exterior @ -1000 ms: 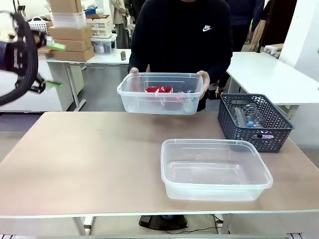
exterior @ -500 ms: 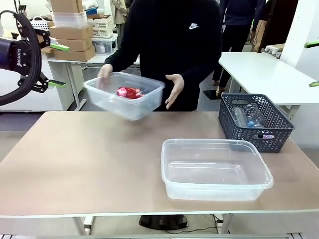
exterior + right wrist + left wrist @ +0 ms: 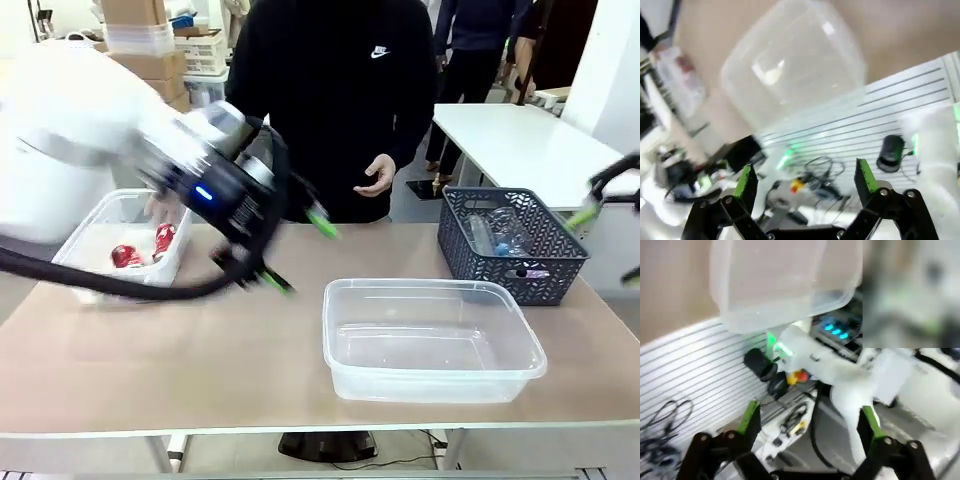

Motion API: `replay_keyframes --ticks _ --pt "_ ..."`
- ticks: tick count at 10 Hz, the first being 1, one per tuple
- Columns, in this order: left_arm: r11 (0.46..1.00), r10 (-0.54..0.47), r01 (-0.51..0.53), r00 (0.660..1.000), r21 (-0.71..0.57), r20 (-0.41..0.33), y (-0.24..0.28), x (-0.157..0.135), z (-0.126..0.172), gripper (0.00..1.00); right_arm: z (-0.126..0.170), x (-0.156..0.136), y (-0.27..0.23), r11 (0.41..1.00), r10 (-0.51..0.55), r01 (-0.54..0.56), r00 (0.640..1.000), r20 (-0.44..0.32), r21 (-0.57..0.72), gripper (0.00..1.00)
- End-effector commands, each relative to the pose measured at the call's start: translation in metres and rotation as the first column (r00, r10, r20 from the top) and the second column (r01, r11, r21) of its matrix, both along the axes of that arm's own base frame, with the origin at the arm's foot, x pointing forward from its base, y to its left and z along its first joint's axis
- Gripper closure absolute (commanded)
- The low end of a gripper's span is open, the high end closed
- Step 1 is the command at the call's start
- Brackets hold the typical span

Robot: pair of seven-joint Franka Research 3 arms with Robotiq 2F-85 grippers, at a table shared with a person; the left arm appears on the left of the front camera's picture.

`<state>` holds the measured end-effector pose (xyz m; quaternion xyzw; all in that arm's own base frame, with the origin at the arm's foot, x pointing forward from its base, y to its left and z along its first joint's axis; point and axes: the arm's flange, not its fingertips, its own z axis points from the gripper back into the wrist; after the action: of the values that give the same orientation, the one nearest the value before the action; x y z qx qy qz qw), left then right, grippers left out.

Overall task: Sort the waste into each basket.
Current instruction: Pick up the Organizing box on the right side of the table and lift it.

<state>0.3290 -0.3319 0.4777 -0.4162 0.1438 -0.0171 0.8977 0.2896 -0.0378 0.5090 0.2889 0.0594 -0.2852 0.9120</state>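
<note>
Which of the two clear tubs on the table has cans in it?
The left tub: red cans lie in it. The nearer tub, in front of the dark basket, is empty.

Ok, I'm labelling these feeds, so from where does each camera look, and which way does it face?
Front view: fixed on the robot's side, facing across the table at the person; left arm crosses the middle, left hand open, right hand open at picture right.
Left wrist view: on the left arm, looking along its two fingers at the empty tub.
Right wrist view: on the right arm, looking along its fingers at that tub.
Shared: all three show the empty tub.
</note>
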Motion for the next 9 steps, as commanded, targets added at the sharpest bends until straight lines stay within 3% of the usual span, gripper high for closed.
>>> replay_keyframes --ticks 1,2,3,4,5,6,8,9 --pt "0.983 -0.055 0.049 0.998 0.175 0.031 -0.040 0.036 -0.032 0.00 -0.067 -0.019 0.013 0.997 -0.071 0.070 0.984 0.165 0.013 0.00" --pt "0.986 -0.111 0.118 0.992 0.119 -0.065 -0.033 0.043 -0.024 0.00 0.000 0.000 0.000 1.000 0.000 0.000 1.000 0.000 0.000 0.00" --pt "0.995 -0.049 0.049 0.999 0.082 0.009 -0.043 -0.008 -0.027 0.00 0.000 0.000 0.000 1.000 0.000 0.000 1.000 0.000 0.000 0.00" --pt "0.995 -0.049 0.049 0.999 0.082 0.009 -0.043 -0.008 -0.027 0.00 0.000 0.000 0.000 1.000 0.000 0.000 1.000 0.000 0.000 0.00" --pt "0.989 -0.088 0.090 0.996 0.118 -0.022 -0.057 0.012 -0.048 0.00 -0.034 -0.012 0.005 1.000 -0.014 0.015 0.999 0.040 -0.023 0.00" --pt "0.961 -0.082 0.053 0.992 0.272 0.097 -0.060 0.017 -0.050 0.00 -0.049 0.010 0.040 0.992 0.082 -0.080 0.997 0.010 -0.100 0.00" --pt "0.872 -0.092 -0.030 0.971 0.488 0.223 -0.067 0.024 -0.061 0.00 -0.072 0.035 0.076 0.968 0.224 -0.222 0.975 0.001 -0.118 0.00" --pt "0.819 -0.096 -0.100 0.947 0.565 0.307 -0.071 0.023 -0.069 0.00 -0.085 0.044 0.085 0.963 0.206 -0.201 0.979 0.006 -0.180 0.00"
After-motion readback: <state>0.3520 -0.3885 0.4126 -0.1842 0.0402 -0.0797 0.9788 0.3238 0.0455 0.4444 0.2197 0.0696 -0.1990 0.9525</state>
